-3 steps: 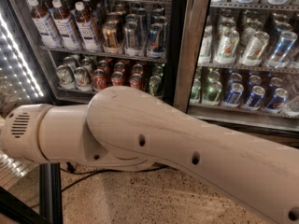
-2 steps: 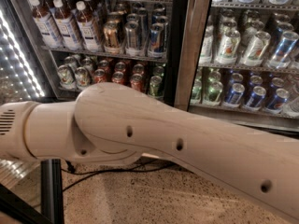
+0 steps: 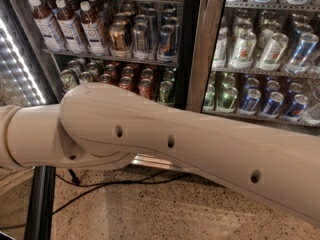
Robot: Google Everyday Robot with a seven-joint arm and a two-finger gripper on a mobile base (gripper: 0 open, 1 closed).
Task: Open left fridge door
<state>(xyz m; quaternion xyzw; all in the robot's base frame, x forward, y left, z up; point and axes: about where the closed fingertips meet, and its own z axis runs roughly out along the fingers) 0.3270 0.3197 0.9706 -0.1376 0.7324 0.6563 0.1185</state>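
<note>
The left fridge door [image 3: 14,71] stands swung open at the far left; I see its glass pane, its dotted white LED strip and the dark lower edge of its frame [image 3: 41,204]. The handle is not visible. My cream arm [image 3: 165,144] crosses the whole view from lower right to left, and its forearm runs off the left edge. The gripper is out of view past that edge. Behind the arm the open left compartment [image 3: 110,34] shows bottles and cans on shelves.
The right fridge door [image 3: 265,49] is shut, with green and blue cans behind its glass. A steel post [image 3: 205,49] divides the two compartments. Black cables [image 3: 100,186] lie on the speckled floor below the fridge.
My arm has slid to the left: the elbow joint sits further left and the vented wrist segment has left the view. The door's LED strip stays at the left edge.
</note>
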